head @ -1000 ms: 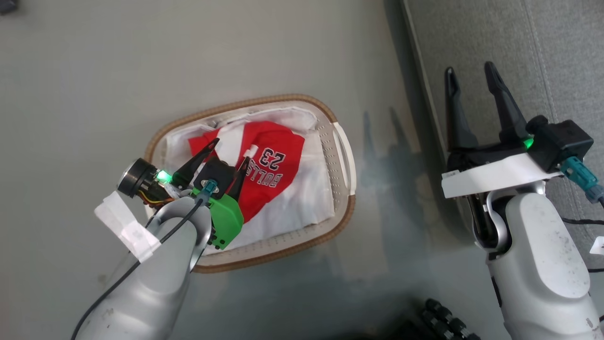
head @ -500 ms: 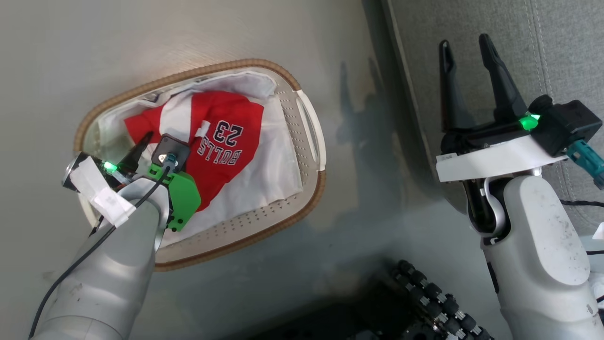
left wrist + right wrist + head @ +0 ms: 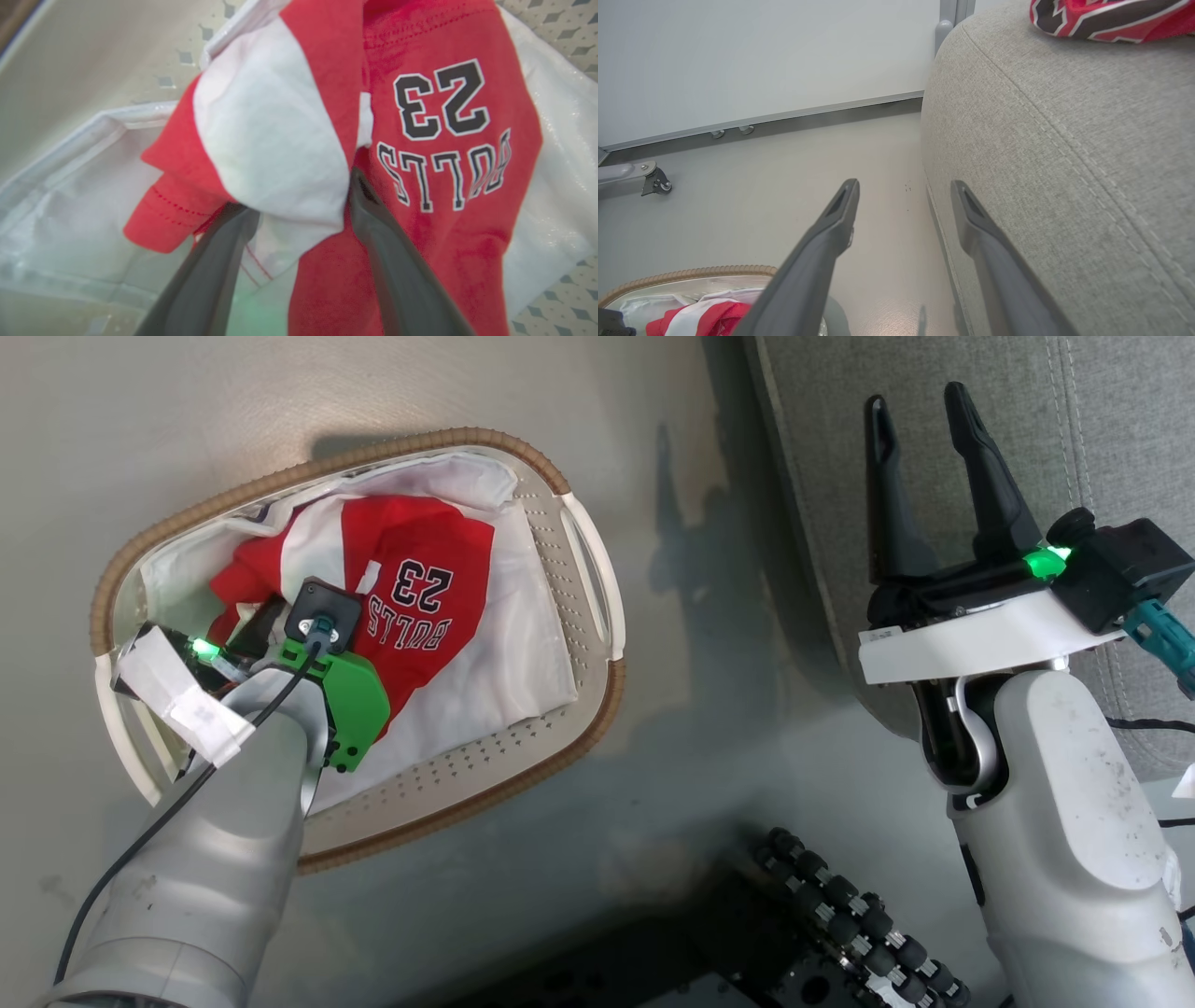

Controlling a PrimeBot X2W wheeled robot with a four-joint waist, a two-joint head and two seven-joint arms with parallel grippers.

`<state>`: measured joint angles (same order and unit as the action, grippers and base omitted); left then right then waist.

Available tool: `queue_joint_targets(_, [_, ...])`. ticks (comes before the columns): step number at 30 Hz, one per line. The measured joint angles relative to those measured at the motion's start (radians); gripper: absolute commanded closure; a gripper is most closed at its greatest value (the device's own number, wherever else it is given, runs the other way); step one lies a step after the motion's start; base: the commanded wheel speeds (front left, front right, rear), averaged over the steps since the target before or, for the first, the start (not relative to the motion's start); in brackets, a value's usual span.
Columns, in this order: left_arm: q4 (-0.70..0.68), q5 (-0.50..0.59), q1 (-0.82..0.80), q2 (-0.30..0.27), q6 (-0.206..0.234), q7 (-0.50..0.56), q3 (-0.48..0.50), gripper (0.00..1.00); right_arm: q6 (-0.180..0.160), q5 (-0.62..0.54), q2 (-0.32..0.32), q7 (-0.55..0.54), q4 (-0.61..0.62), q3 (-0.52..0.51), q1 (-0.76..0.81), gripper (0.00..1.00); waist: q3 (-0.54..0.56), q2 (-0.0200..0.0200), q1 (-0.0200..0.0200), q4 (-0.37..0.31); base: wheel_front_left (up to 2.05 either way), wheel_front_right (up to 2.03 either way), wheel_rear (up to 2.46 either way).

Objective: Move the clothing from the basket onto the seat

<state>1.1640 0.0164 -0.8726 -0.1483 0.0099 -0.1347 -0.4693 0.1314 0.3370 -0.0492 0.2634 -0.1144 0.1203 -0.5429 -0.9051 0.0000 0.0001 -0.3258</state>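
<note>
Item: red jersey (image 3: 467, 242), in basket (image 3: 392, 441). Likely soft, light, limp; best taken at its bunched white fold. Left gripper (image 3: 299, 191) spread astride that fold; right gripper (image 3: 913, 397) spread, empty.

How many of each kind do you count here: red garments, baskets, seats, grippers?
Red garments: 2, the BULLS 23 jersey in the basket and the black-and-white lettered garment on the seat
Baskets: 1
Seats: 1
Grippers: 2, the left gripper and the right gripper
Total: 6
</note>
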Motion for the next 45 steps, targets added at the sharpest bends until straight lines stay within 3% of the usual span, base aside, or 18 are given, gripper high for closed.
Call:
queue_joint_targets(1, [0.003,-0.006,0.0,0.002,0.001,-0.007,0.002,0.89,0.0,0.0,0.0,0.0,-0.002,0.0,0.0,0.0,0.002,0.0,0.0,0.001,0.0,0.0,0.0])
queue_joint_targets(2, [0.007,-0.009,0.0,0.004,0.001,-0.013,0.003,1.0,0.0,0.0,0.0,0.0,-0.005,-0.001,0.0,0.0,0.006,0.0,0.0,0.002,0.0,0.0,0.0])
queue_joint_targets(8, [0.016,-0.035,0.011,0.021,0.002,-0.065,0.01,1.0,0.0,-0.013,0.0,0.0,-0.014,-0.002,0.0,0.0,0.036,0.0,0.0,0.014,0.0,0.0,0.0])
queue_joint_targets(12, [-0.002,-0.082,0.034,0.056,-0.032,-0.107,0.021,1.0,0.0,-0.043,0.0,0.0,-0.041,-0.012,0.008,0.0,0.08,0.0,0.0,0.036,0.0,0.0,0.0])
queue_joint_targets(23, [-0.199,-0.11,0.108,0.081,-0.083,-0.128,-0.019,1.0,0.0,-0.122,0.001,0.0,-0.094,-0.033,0.082,0.0,0.232,0.0,-0.0001,0.096,0.0,0.0,0.0])
queue_joint_targets(34, [-0.366,-0.105,0.207,0.061,-0.129,-0.129,-0.103,1.0,0.0,-0.174,0.001,0.0,-0.156,-0.047,0.211,0.0,0.455,0.0,-0.0001,0.154,0.0,0.0,0.0])
queue_joint_targets(45, [-0.554,-0.142,0.19,-0.021,-0.139,-0.087,-0.231,1.0,0.0,-0.192,0.001,0.0,-0.203,-0.038,0.312,0.0,0.692,0.0,-0.0002,0.203,0.0,0.0,0.0])
